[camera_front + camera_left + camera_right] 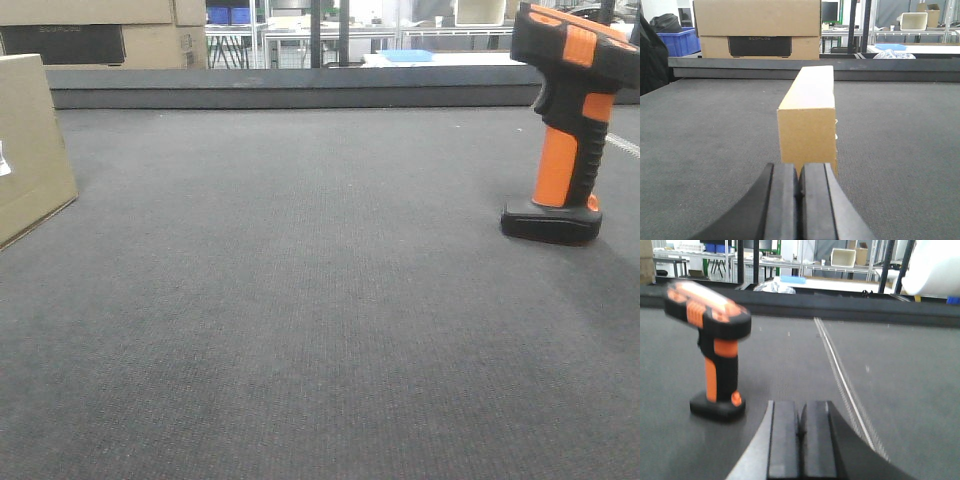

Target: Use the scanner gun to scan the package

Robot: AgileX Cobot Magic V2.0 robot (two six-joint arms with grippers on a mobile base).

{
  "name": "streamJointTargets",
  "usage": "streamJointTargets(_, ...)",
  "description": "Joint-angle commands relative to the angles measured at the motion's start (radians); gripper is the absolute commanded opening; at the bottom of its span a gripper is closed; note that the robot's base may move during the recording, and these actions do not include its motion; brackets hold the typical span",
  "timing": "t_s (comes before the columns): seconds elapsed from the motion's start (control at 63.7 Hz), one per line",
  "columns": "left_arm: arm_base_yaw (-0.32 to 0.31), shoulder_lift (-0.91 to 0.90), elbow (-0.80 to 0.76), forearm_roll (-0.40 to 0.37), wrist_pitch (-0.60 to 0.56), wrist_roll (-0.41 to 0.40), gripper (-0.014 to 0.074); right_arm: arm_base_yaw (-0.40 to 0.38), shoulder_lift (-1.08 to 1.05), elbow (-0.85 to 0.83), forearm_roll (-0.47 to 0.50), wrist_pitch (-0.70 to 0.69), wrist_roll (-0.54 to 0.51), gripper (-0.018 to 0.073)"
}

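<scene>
Dark grey carpeted surface; metal racks and white tables behind.

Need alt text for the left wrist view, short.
A tan package stands end-on on dark grey matting, just beyond the shut left gripper at the bottom edge. Behind it, past a low ledge, sits a big cardboard box with a dark panel.

light: even, bright indoor | shadows: soft | blur: right wrist view smeared, scanner gun fuzzy | front view sharp
</scene>
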Motion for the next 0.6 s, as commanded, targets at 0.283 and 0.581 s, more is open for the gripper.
streamJointTargets(0.283,-0.008,-0.005,-0.001,-0.005,-0.020,-0.004,-0.0111,-0.006,-0.008,0.019,-0.011,-0.020,0.006,-0.0153)
streamJointTargets(0.581,-0.008,-0.005,-0.001,-0.005,-0.020,-0.004,-0.0111,-0.006,-0.008,0.019,-0.011,-0.020,0.006,-0.0153)
